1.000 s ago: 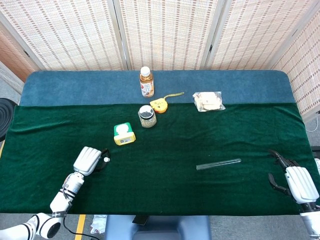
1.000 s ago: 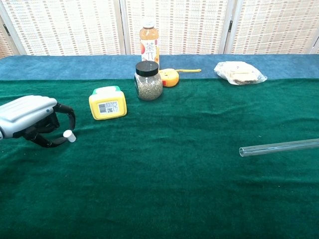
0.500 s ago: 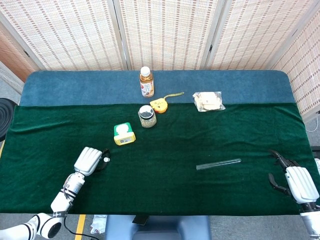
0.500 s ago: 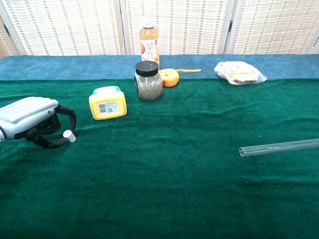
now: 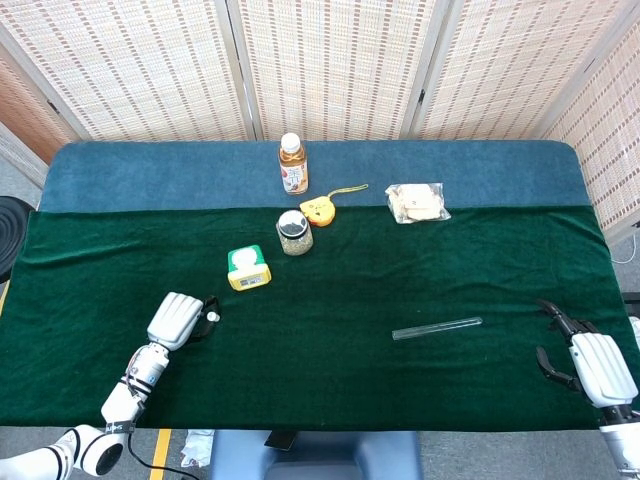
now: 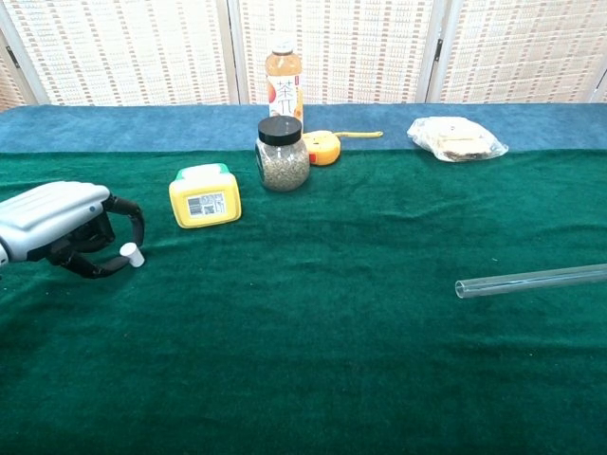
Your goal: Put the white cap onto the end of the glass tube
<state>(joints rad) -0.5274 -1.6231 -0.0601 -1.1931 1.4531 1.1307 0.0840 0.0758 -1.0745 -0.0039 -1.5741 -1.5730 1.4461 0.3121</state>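
the left hand (image 5: 176,320) has a pale silver-grey shell over its back, ridged into parallel segments, with black fingers (image 6: 125,227) beneath. behind it runs a slim forearm in white and silver sections with dark bands, ending in a round white joint ringed in black; a thin black cable trails beside it. the right hand (image 5: 600,366) has the same light grey ridged shell and black fingers (image 5: 553,310).

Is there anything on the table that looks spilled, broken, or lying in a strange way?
Nothing stands out. The clear glass tube lies flat and looks intact on the green cloth, the small white cap is at the left hand, and the jar and bottle stand upright.
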